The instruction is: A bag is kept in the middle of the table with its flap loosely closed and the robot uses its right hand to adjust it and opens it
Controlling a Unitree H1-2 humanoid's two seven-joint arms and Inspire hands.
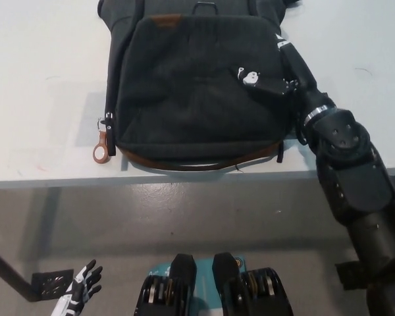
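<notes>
Bag [197, 92] at table [46, 79] near edge; right hand [286, 62] against its right side, fingers unclear; left hand [79, 295] low, fingers spread.

The right arm [355, 178] is black and chunky (silver wrist ring), the left hand [79, 294] white.

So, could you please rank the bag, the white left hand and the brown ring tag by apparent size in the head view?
1. bag, by far the largest.
2. left hand, though only partly in frame.
3. ring tag, smallest.
</notes>
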